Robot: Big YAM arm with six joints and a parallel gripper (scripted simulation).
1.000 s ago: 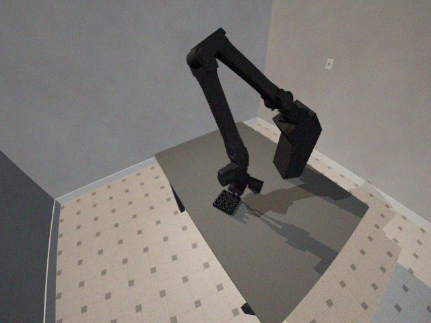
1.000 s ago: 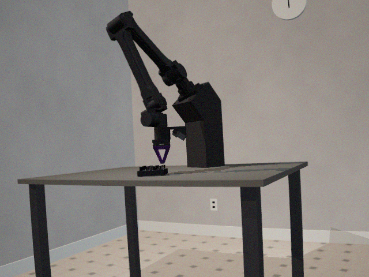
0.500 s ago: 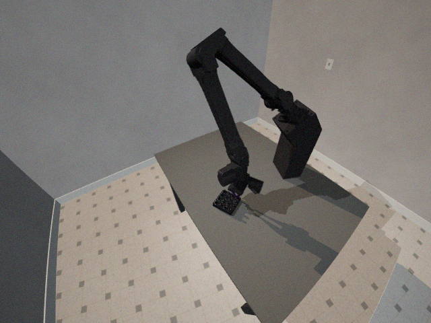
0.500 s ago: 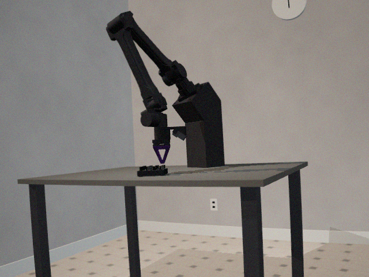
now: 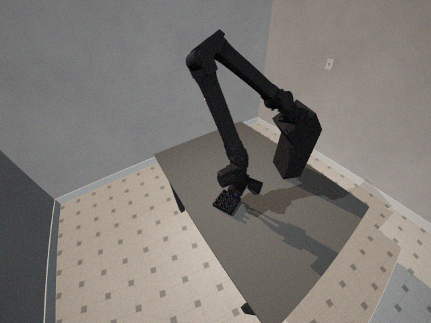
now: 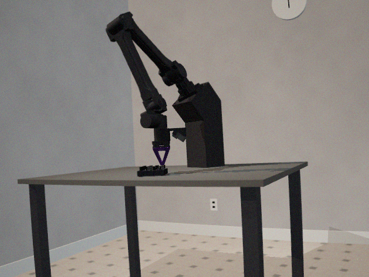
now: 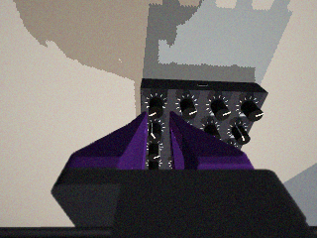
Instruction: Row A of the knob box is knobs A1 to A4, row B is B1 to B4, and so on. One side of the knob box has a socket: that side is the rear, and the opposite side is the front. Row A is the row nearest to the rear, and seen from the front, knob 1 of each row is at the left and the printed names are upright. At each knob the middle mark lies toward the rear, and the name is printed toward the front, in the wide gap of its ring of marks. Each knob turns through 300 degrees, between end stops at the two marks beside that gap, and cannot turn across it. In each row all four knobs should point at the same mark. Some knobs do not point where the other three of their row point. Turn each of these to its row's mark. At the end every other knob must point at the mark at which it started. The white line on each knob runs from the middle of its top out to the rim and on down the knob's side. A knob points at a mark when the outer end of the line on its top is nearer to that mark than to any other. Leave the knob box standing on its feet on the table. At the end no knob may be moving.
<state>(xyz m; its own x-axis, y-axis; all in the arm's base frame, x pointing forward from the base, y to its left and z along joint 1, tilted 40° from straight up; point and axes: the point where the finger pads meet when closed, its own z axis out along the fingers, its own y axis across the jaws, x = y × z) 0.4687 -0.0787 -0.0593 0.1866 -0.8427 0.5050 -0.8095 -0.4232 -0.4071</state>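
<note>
The black knob box (image 5: 227,200) stands on the grey table near its left edge; it also shows in the side view (image 6: 152,171) and the wrist view (image 7: 203,119). My gripper (image 6: 161,163) points straight down over the box's end nearest the arm base, its purple fingertips just above the knob tops. In the wrist view the fingers stand a narrow gap apart and straddle the leftmost column of knobs. The second knob from the far edge (image 7: 156,130) shows in the gap, and I cannot tell if the fingers touch it. The fingers hide some of the nearer knobs.
The arm's tall black base (image 5: 295,142) stands on the table behind the box. The table's left edge (image 5: 194,222) runs close beside the box.
</note>
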